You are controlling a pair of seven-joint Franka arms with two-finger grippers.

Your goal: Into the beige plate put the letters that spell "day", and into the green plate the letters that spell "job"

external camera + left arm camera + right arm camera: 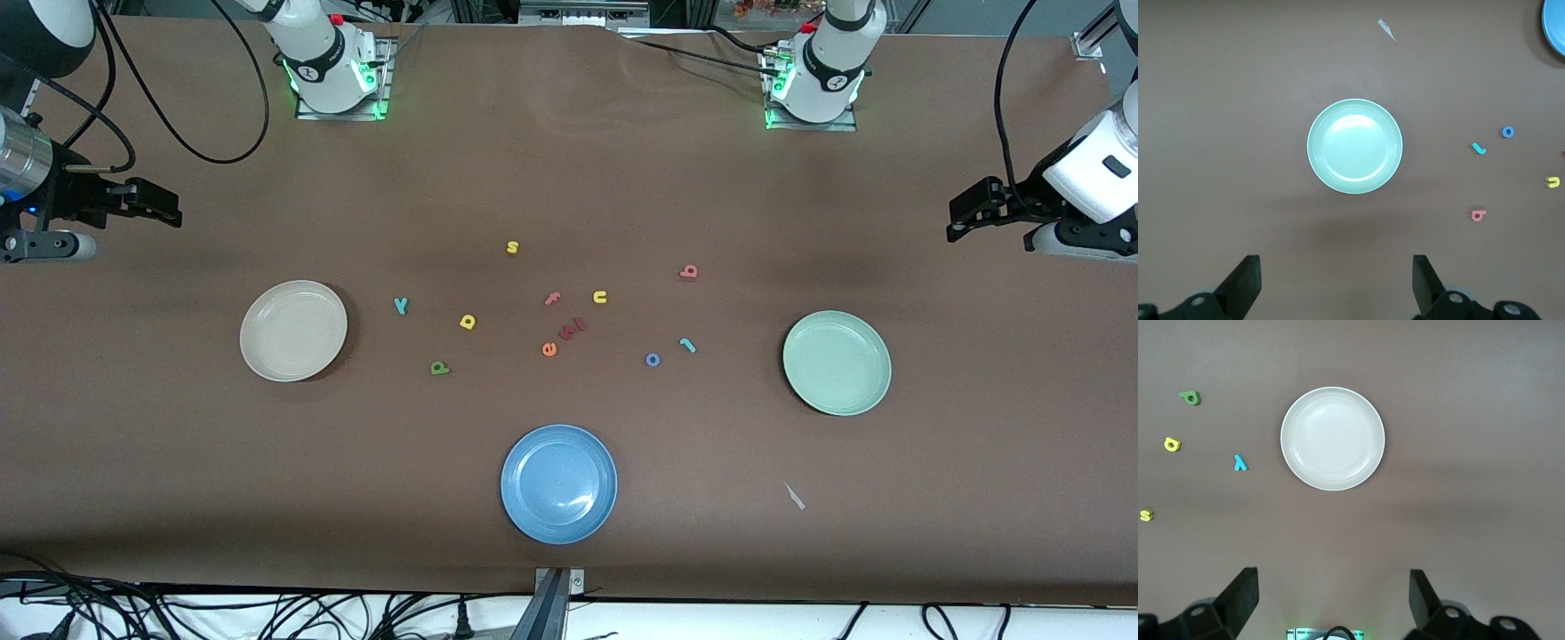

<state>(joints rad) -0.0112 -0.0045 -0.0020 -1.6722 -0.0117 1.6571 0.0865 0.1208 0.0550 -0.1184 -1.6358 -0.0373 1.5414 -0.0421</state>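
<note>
Nothing is being carried yet: both plates are lying bare and all six wanted letters are resting on the brown table, so by my reading the sorting is only just beginning. The left gripper is hanging with its jaws spread wide and holding nothing, over the left arm's end of the table, and the right gripper is doing the same over the right arm's end. The beige plate is sitting toward the right arm's end, with the teal y, the yellow a and the dark green d scattered just beside it toward the middle. The green plate is sitting toward the left arm's end, with the teal j and the blue o close together and the salmon-pink b farther from the front camera. The next move is probably calling for one arm to descend on its closest letter, narrowing the fingers around a thin, flat, soft-looking foam shape lying flush on the matte cloth, which is leaving little edge to catch. Both plates are looking smooth, round and shallow, with low raised rims. A blue plate and spare letters such as a yellow s and a yellow u are lying near the middle.
</note>
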